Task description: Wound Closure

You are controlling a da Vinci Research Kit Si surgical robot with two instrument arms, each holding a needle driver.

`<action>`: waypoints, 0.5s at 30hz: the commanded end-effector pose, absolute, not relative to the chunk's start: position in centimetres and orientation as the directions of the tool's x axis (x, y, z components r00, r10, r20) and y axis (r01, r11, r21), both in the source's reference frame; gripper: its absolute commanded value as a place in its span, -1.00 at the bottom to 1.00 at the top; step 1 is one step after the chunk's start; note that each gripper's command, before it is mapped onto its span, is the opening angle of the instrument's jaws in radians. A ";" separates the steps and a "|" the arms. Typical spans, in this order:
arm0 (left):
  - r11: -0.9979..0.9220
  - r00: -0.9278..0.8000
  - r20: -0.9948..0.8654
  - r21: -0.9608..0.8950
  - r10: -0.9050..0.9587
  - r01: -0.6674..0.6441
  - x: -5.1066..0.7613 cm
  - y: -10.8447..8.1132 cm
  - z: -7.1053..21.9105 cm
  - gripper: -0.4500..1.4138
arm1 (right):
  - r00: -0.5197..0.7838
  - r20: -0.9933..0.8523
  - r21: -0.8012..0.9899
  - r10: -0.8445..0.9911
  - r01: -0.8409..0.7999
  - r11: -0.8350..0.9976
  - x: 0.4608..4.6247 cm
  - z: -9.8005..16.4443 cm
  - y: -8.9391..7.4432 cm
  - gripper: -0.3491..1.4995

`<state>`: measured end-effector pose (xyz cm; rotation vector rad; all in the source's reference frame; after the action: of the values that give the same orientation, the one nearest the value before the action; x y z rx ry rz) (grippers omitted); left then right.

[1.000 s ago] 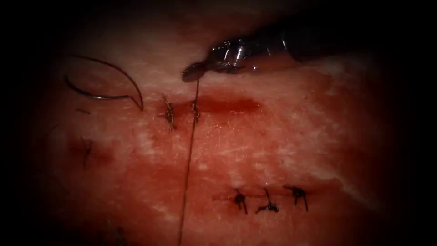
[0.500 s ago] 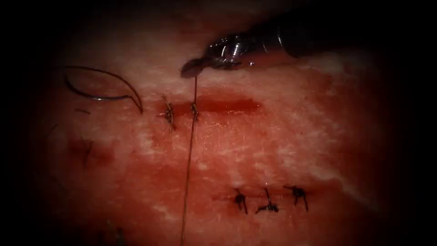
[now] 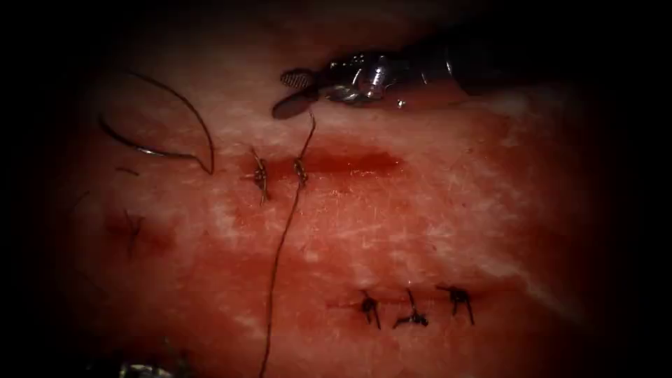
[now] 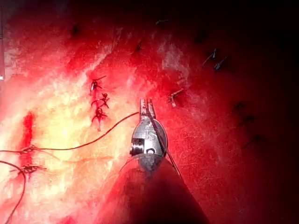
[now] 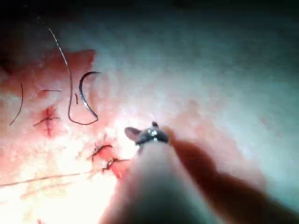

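Closing status: the cut (image 3: 336,162) has two knots, one at (image 3: 260,175) and one at (image 3: 300,170); the stretch to the right of them gapes open with red fluid (image 3: 353,162) in it, so I'd say there's more to stitch.
Other row: three finished stitches (image 3: 413,306) sit lower right on the tissue (image 3: 434,224).
Needle: the needle (image 3: 150,143) lies loose on the tissue, well left of the cut, not in it and not held.
Right tool: the right tool (image 3: 294,91) is just above the second knot, jaws apart, holding nothing.
Left tool: the left tool (image 4: 147,107) looks clamped on the thread (image 3: 280,245), though the view is murky.
Changed: a second ago the right jaws pinched the thread tight above the knot; now they've let go and the thread has gone slack and wavy. The needle's strand has shifted a bit too.
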<state>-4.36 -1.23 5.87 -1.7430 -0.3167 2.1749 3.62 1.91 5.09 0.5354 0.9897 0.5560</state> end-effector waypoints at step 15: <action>-0.960 -0.194 -0.941 -0.265 0.277 -0.087 -4.19 0.3 5.2 -1.00 | 0.345 -0.703 0.593 0.622 -0.200 0.780 3.20 4.6 1.3 0.16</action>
<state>-4.15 0.43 5.20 -1.8246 -0.2170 2.2478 3.12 1.38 4.54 0.4372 1.1029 0.5579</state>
